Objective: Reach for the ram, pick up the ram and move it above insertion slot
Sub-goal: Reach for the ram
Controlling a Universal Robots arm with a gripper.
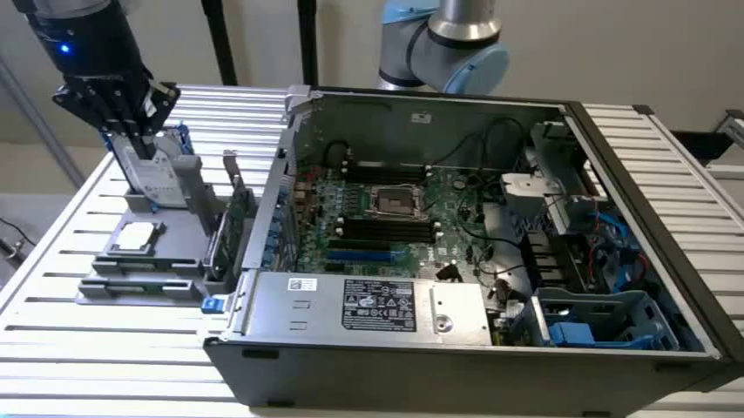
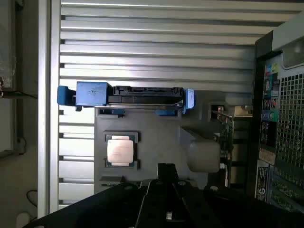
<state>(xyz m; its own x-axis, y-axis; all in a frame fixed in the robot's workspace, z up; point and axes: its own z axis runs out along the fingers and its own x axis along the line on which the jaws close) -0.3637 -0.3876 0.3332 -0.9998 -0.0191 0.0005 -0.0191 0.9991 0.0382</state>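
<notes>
The ram [image 1: 138, 283] looks like a long, thin, dark green strip lying flat in the front groove of the grey parts fixture [image 1: 174, 261], at the exterior view's left. My black gripper [image 1: 131, 144] hangs over the fixture's far end, just in front of the upright hard drive [image 1: 153, 178], well back from the ram. It holds nothing that I can see. In the wrist view the gripper's black body [image 2: 166, 199] covers the part of the fixture [image 2: 156, 128] nearest the camera. The black memory slots [image 1: 382, 230] lie on the motherboard inside the open computer case [image 1: 465, 348].
On the fixture are a hard drive in a blue caddy [image 2: 128, 97], a processor chip [image 2: 119, 151] and a green expansion card [image 1: 239, 213] standing on edge between the fixture and the case wall. Cables and a drive cage [image 1: 605, 322] crowd the case's right side. The table is slatted metal [image 1: 104, 348].
</notes>
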